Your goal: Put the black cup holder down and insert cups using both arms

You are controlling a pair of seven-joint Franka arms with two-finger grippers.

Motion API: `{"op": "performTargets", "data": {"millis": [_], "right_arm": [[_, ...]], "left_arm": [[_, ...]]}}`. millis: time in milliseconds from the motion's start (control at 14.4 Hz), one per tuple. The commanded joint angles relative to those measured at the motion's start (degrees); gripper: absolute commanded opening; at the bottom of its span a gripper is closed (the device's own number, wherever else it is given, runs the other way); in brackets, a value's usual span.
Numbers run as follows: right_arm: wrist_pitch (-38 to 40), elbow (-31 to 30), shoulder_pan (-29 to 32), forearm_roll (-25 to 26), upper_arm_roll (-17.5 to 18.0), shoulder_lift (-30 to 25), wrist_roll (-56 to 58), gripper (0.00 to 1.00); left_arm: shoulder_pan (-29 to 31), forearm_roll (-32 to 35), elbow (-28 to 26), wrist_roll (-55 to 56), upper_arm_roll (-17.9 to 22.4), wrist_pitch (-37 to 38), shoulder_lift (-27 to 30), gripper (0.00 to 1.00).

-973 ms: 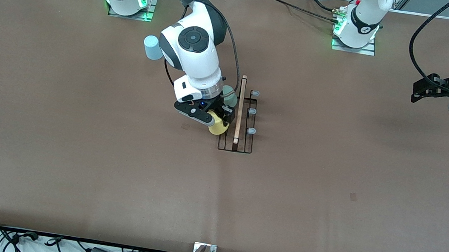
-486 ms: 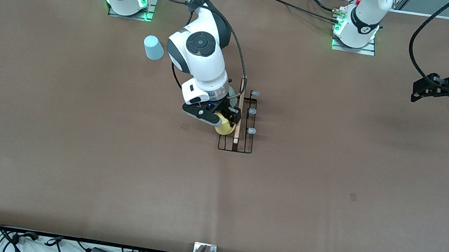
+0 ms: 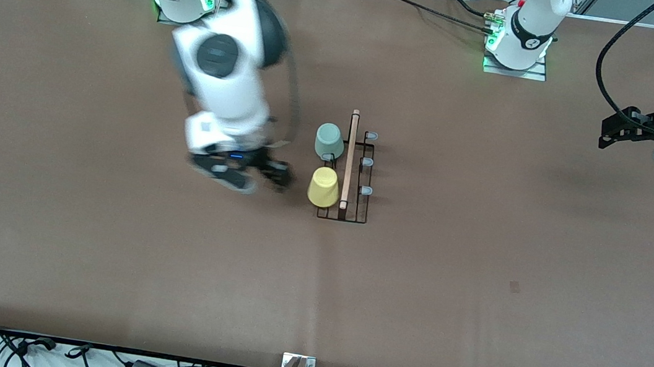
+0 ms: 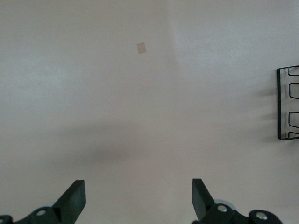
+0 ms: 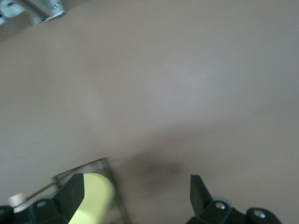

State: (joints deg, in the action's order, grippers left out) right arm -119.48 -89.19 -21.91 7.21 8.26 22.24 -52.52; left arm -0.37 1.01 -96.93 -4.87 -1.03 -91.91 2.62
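Black cup holder (image 3: pixel 348 173) sits mid-table, wooden rod handle (image 3: pixel 350 160) running toward and away from the front camera. Two cups sit upside down on its prongs on the side toward the right arm's end: grey-green cup (image 3: pixel 329 141) farther from the front camera, yellow cup (image 3: pixel 324 187) nearer, with one bare prong (image 3: pixel 326 156) between them. Three grey-tipped prongs (image 3: pixel 368 163) on the left arm's side of the rod are bare.

Right gripper (image 3: pixel 271 172) is over bare table just beside the yellow cup, apart from it, fingers spread, empty; arm and gripper are motion-blurred in the front view. The right wrist view shows the yellow cup (image 5: pixel 93 196) partly covered by one finger (image 5: pixel 72 193), with blurry rack wire next to it.

Left gripper (image 3: pixel 611 134) hangs over the left arm's end of the table, well apart from the rack; this arm waits. Its wrist view shows fingers (image 4: pixel 74 198) spread, nothing between, rack (image 4: pixel 286 103) cut off at the frame edge.

Wide bare brown table (image 3: pixel 476 289) lies all around the rack. Light blue cup is hidden, no view shows it.
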Motion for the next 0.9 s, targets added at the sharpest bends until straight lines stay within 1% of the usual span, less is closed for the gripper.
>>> {"op": "performTargets", "data": {"millis": [0, 139, 208, 278, 347, 417, 486, 556, 695, 834], "right_arm": [[6.2, -6.2, 10.3, 0.0, 1.7, -8.6, 17.3, 1.00], [8.7, -9.3, 18.5, -1.0, 1.7, -13.4, 31.5, 1.00], [11.4, -9.3, 22.6, -2.5, 1.7, -15.4, 37.1, 1.00], [14.4, -8.8, 24.7, -3.8, 1.1, -16.5, 41.1, 1.00], [17.4, -7.1, 25.9, -3.9, -0.2, -17.6, 44.6, 1.00], [20.9, -4.1, 26.4, -3.7, -2.6, -17.9, 47.0, 1.00], [24.6, -1.0, 26.6, -3.9, -4.6, -17.9, 48.0, 1.00], [27.3, 1.3, 26.7, -3.7, -5.7, -17.8, 48.5, 1.00], [28.1, 1.5, 26.7, -3.4, -6.9, -17.8, 48.0, 1.00], [29.5, 1.7, 27.1, -4.1, -7.0, -17.7, 48.4, 1.00]], "left_arm": [[0.4, -1.1, 1.0, -1.1, -0.1, 1.1, -0.1, 1.00], [0.4, -1.0, 1.0, -1.1, -0.1, 1.0, -0.1, 1.00], [0.4, -1.0, 1.0, -1.1, -0.1, 1.0, -0.1, 1.00], [0.4, -1.0, 1.0, -1.1, -0.1, 0.9, 0.0, 1.00], [0.5, -0.8, 1.0, -1.1, -0.1, 0.9, -0.1, 1.00], [0.5, -0.7, 1.1, -1.0, -0.1, 0.7, -0.1, 1.00], [0.6, -0.6, 1.1, -1.0, 0.0, 0.6, 0.0, 1.00], [0.7, -0.6, 1.1, -1.2, 0.0, 0.6, -0.1, 1.00], [0.7, -0.6, 1.2, -1.2, 0.0, 0.6, 0.0, 1.00], [0.8, -0.7, 2.0, -1.2, 0.0, 0.7, -0.1, 1.00]]}}
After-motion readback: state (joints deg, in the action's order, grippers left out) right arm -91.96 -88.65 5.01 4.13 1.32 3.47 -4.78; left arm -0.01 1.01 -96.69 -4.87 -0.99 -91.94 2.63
